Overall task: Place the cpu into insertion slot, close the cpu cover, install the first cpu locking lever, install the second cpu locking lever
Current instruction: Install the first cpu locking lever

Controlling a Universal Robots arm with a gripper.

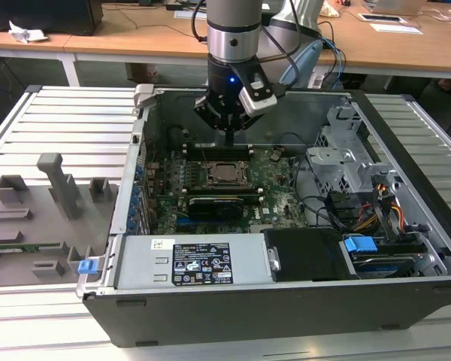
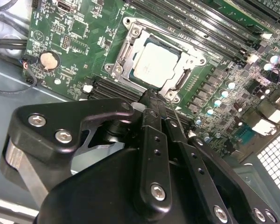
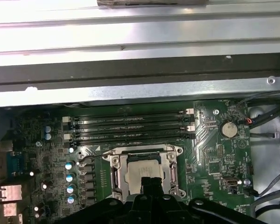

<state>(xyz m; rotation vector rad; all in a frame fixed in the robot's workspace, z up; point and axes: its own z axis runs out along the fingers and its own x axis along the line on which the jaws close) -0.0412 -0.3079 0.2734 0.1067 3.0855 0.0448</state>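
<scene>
cpu point(image 2: 155, 65): it's sitting flat in the insertion slot point(image 2: 113, 69), on the board inside the open case point(image 1: 286, 308).
arm pose: your arm comes straight down into the case, wrist vertical, tip just by the socket's edge. Can't tell if it's touching.
gripper point(image 2: 154, 95): fingers pinched together, nothing in them.
cpu look: small square, dull silver face up, lined up with the socket.
cpu cover point(image 2: 122, 50): silver frame down around the chip, which shows through its window.
count: one cpu, one cover, one gripper, four long memory slots point(image 3: 130, 125) on each side of the socket.
</scene>
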